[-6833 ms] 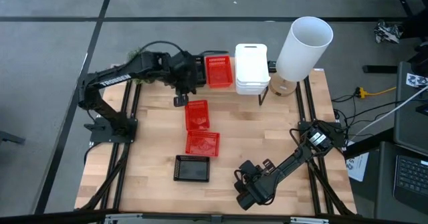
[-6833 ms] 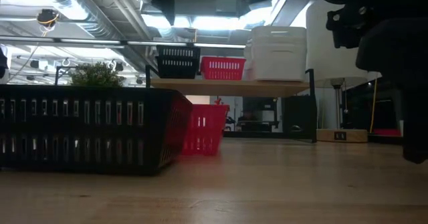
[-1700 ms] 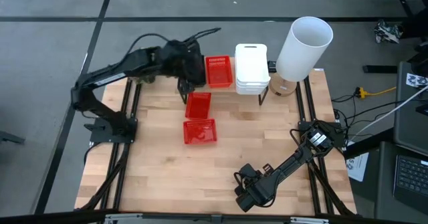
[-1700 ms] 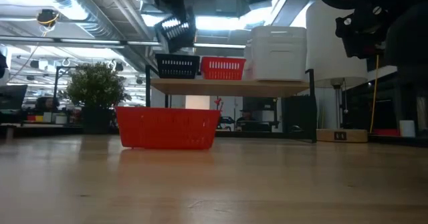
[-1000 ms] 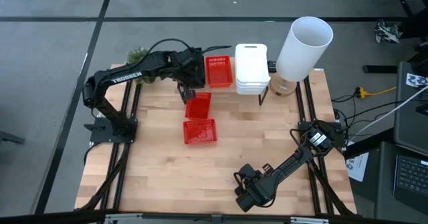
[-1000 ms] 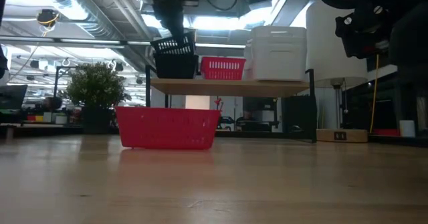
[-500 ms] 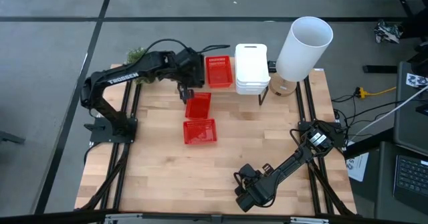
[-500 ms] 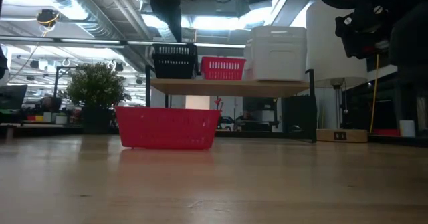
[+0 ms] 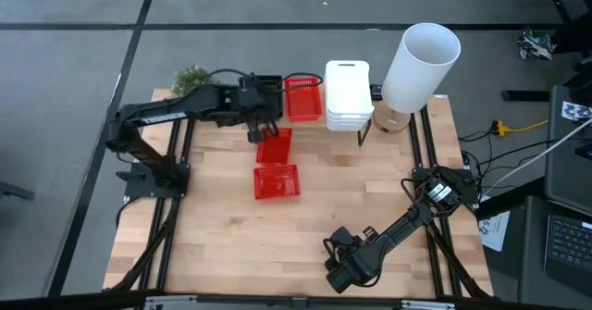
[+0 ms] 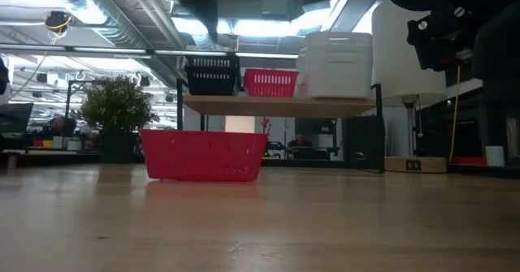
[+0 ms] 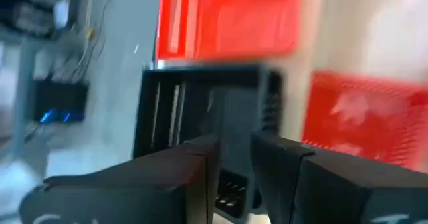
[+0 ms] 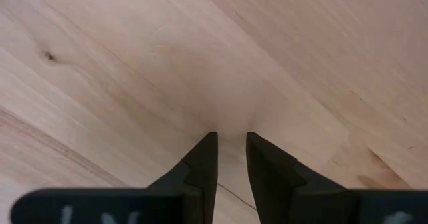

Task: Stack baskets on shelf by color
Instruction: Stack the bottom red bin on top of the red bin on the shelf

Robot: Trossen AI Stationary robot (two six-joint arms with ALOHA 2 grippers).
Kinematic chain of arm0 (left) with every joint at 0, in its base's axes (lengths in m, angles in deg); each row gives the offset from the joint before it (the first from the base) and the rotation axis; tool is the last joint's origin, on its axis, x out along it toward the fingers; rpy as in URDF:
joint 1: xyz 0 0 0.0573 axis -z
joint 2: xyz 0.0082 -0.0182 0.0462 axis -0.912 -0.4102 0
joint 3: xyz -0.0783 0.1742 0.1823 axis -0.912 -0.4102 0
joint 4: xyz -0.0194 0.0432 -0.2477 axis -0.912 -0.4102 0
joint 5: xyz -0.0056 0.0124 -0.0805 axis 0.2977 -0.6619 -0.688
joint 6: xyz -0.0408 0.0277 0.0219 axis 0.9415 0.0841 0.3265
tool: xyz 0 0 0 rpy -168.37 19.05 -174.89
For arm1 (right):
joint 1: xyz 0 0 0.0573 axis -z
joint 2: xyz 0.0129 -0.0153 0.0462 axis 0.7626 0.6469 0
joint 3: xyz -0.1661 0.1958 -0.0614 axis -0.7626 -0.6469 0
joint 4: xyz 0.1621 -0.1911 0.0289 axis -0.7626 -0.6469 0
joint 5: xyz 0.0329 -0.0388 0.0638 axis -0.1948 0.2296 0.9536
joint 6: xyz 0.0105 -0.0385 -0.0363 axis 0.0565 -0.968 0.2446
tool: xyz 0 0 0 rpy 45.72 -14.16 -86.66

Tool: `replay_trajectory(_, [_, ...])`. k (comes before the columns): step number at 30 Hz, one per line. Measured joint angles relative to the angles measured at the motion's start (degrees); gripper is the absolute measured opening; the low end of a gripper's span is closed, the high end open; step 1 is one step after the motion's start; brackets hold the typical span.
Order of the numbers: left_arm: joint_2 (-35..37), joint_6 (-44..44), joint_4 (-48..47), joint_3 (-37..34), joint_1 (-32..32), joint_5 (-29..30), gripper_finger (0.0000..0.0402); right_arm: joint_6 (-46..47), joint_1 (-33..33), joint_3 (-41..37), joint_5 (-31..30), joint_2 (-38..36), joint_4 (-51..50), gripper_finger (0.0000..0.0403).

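black mesh plastic basket (image 10: 213,75) now sits on low light-wood shelf (image 10: 280,105) atop another black one, no longer tilted | left gripper (image 9: 262,125) pulled back above shelf's front edge, fingers narrowly apart, empty | 2 red mesh baskets (image 9: 276,167) on wooden table (image 9: 213,245), open board beside | right gripper (image 12: 231,154) near table's front edge, narrow gap, empty | no legible writing
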Motion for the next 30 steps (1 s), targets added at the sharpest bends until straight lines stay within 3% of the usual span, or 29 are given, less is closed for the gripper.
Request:
replay_trajectory(3, [-1.46,0.69,2.14,-3.54,-1.51,3.04,0.0074,0.00,0.00,0.00,0.00,0.00,0.09,0.0080])
replay_trajectory(9, [-2.46,2.36,4.84,-8.97,-3.73,3.16,0.0073,0.00,0.00,0.00,0.02,0.00,0.26,0.0080])
replay_trajectory(15, [0.20,3.90,5.01,-8.81,0.51,3.12,0.0073,-1.16,-0.02,0.00,0.00,0.00,0.38,0.0080])
replay_trajectory(18, [2.15,7.02,2.10,-8.81,4.54,-2.93,0.0073,-1.46,-0.01,0.00,-0.02,0.00,0.91,0.0080])
replay_trajectory(24, [3.65,9.48,-0.59,-9.34,13.65,-26.52,0.0073,-1.57,0.00,0.00,0.00,0.00,1.05,0.0080])
replay_trajectory(26, [3.58,10.00,0.85,-11.26,16.72,-26.85,0.0073,-1.63,-0.01,0.00,-0.02,0.00,1.29,0.0080])
replay_trajectory(30, [2.81,11.51,10.26,-19.81,20.32,-22.09,0.0073,-1.68,-0.02,0.00,0.00,0.00,1.56,0.0080])
